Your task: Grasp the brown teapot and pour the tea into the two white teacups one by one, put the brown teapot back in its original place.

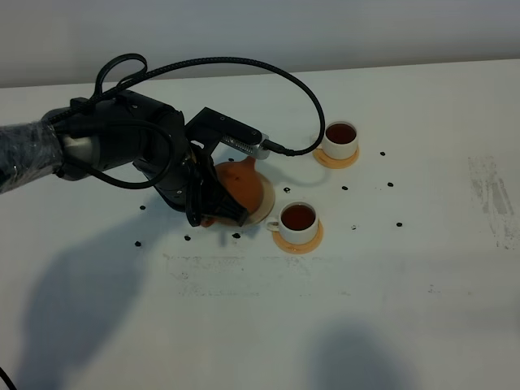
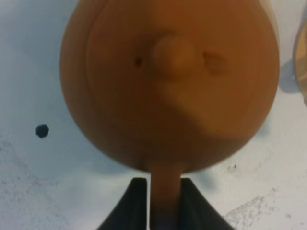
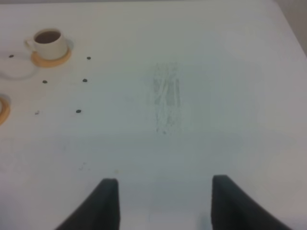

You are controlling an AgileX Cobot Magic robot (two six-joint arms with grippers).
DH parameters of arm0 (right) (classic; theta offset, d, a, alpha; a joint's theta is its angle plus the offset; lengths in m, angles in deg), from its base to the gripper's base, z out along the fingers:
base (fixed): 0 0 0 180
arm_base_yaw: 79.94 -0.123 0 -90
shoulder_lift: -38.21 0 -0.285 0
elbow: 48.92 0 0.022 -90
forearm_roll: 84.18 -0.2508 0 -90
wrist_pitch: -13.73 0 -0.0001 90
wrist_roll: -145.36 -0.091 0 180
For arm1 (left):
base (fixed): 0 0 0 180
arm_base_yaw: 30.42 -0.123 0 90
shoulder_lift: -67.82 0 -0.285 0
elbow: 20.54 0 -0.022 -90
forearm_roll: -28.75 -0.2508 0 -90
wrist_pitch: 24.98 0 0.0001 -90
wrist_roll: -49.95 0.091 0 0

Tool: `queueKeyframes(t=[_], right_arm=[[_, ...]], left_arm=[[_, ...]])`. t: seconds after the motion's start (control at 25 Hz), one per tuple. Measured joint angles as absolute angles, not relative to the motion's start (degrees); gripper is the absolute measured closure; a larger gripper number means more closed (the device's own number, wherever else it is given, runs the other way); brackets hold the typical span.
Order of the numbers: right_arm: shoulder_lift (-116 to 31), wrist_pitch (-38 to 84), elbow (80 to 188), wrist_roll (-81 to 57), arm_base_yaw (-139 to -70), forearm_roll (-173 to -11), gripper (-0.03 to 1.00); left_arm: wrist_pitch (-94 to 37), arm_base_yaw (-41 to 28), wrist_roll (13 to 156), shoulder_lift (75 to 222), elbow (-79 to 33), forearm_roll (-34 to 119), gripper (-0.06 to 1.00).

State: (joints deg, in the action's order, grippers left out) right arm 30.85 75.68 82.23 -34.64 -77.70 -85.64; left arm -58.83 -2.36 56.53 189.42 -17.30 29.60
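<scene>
Our left gripper (image 2: 165, 201) pinches the brown teapot (image 2: 170, 81) by its loop handle, the one sensible hold on hard, breakable, slippery-looking clay.

On the white bench (image 1: 406, 284) stand one brown teapot (image 1: 241, 185) and two white teacups, one farther back (image 1: 340, 139) and one nearer the front (image 1: 298, 222), each holding dark tea. Each cup sits on its own small orange-tan coaster, two in all (image 1: 336, 160) (image 1: 297, 243), and one wider beige disc (image 1: 266, 205) lies under the teapot. About ten small black dots (image 1: 138, 243) are scattered across the bench.
</scene>
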Motion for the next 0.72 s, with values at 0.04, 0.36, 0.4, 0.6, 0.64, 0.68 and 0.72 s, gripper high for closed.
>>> queueKeyframes(t=[0.04, 0.36, 0.4, 0.6, 0.64, 0.68, 0.72], right_arm=[[30.9, 75.7, 82.2, -34.6, -77.7, -85.6, 0.52], [30.9, 75.7, 82.2, -34.6, -77.7, -85.6, 0.52], [30.9, 75.7, 82.2, -34.6, -77.7, -85.6, 0.52], [30.9, 75.7, 82.2, -34.6, -77.7, -85.6, 0.52], [30.9, 75.7, 82.2, -34.6, -77.7, -85.6, 0.52], [30.9, 75.7, 82.2, -34.6, -77.7, -85.6, 0.52], [30.9, 75.7, 82.2, -34.6, -77.7, -85.6, 0.52]], left_arm=[[-58.9, -2.4, 56.5, 189.4, -17.3, 29.6, 0.75], [-59.1, -2.4, 56.5, 189.2, -17.3, 29.5, 0.62], [-59.2, -2.4, 56.5, 189.0, -17.3, 29.5, 0.62], [-59.2, -2.4, 56.5, 185.5, -17.3, 28.3, 0.61], [-59.2, -2.6, 56.4, 184.8, -17.3, 28.1, 0.61], [-59.2, -2.7, 56.4, 184.3, -17.2, 28.1, 0.61], [-59.0, -3.2, 56.4, 183.5, -16.7, 28.1, 0.61]])
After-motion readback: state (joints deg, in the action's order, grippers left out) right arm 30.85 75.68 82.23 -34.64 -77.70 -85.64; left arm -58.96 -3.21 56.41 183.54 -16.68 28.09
